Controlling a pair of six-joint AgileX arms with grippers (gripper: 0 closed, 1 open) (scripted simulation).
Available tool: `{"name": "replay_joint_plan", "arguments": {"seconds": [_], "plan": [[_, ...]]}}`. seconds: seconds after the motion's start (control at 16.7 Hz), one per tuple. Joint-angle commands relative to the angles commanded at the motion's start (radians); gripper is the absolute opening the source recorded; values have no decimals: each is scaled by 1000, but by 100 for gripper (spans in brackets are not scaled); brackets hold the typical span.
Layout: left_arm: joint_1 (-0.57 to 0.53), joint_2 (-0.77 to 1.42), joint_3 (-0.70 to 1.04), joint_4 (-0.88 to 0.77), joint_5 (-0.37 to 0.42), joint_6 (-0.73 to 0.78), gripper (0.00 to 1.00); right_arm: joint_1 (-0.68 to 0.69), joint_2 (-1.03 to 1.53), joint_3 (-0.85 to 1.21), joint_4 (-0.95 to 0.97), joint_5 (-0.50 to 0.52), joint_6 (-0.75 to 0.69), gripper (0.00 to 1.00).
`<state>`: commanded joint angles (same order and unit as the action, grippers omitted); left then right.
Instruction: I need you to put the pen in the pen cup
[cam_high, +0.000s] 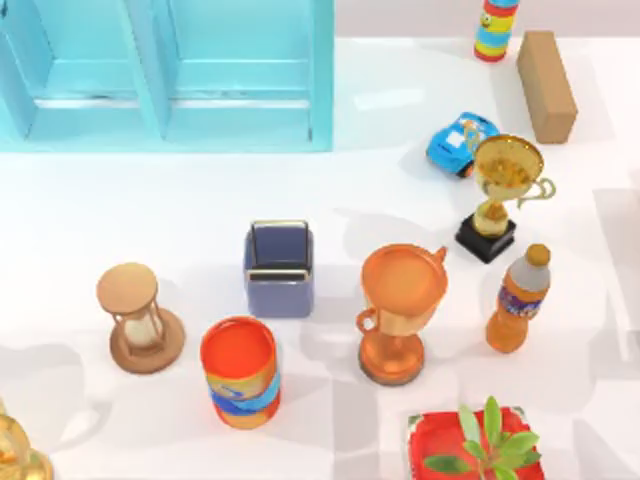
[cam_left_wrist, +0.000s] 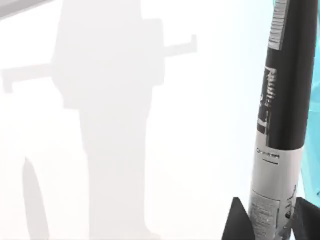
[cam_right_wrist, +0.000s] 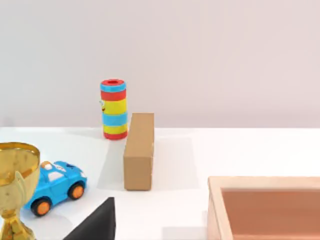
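The pen, black with a paler grey printed band, stands close to the camera in the left wrist view. My left gripper is shut on its pale lower end, a dark finger on each side, above a bare white surface. The pen cup, a small square slate-blue container with a metallic rim and dark inside, sits upright at the table's middle. A dark fingertip of my right gripper shows in the right wrist view.
Around the cup stand an orange can, an hourglass, an orange trophy, a gold trophy and a bottle. A blue cabinet, toy car, brown block, striped cylinder and potted plant line the edges.
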<state>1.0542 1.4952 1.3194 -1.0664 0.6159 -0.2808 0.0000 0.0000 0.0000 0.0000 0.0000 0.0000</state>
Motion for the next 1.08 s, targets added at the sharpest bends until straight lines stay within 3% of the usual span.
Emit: {"name": "replay_joint_plan", "arguments": {"seconds": [0.3,0.78,1.08], "plan": [[268,-363,157,-75,189,-73,0,0,0,0,0,0,0,100],[777,-1196,408,-277,593,-310,0,0,0,0,0,0,0,100],[989,-1640,549,-368,796,-481,0,0,0,0,0,0,0,100]]}}
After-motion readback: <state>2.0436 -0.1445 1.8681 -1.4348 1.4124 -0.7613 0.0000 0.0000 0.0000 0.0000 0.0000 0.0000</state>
